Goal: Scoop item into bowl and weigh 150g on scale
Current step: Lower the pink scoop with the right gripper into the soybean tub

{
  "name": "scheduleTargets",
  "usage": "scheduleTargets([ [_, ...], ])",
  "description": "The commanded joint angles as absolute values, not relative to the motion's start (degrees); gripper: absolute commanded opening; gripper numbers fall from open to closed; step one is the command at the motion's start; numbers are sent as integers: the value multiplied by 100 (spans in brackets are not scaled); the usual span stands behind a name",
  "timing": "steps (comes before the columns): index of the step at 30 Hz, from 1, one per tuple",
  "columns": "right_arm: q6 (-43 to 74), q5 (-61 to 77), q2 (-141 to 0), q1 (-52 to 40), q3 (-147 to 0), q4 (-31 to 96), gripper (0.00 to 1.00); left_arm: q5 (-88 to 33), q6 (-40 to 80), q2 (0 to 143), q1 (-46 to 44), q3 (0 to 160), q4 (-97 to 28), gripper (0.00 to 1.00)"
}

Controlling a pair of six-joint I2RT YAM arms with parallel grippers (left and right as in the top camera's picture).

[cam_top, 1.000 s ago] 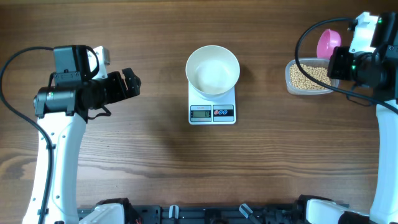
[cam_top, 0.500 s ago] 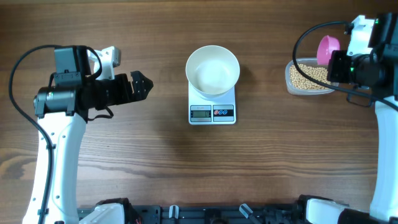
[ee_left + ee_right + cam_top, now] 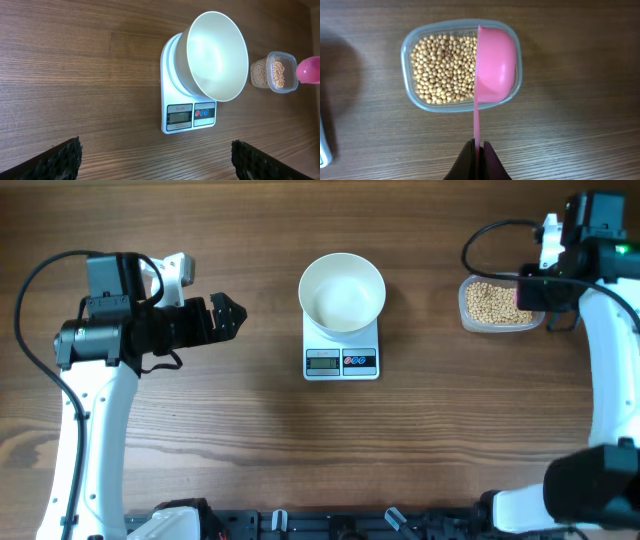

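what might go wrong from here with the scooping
The right gripper pinches only the thin handle end of the pink scoop, so it may twist once loaded with soybeans. The clear tub sits well apart from the white bowl on the scale, so beans may spill onto the table in transit.

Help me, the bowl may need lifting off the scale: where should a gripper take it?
Pinch the bowl by its left rim from above, one finger inside, one outside. Its smooth wall flares outward, likely too wide to span, and the open left gripper stands on that side.
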State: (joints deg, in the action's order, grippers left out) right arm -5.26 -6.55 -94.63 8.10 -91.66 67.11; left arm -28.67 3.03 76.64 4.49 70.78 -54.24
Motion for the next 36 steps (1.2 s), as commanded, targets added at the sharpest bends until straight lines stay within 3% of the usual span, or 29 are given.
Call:
scheduleTargets([
  [1, -668, -794, -9817, 832, -9251, 6685, 4, -2998, 174, 7651, 434, 7185, -5413, 100],
  [36, -906, -301, -10191, 832, -8731, 6062, 5, -2998, 174, 7651, 434, 7185, -5518, 100],
])
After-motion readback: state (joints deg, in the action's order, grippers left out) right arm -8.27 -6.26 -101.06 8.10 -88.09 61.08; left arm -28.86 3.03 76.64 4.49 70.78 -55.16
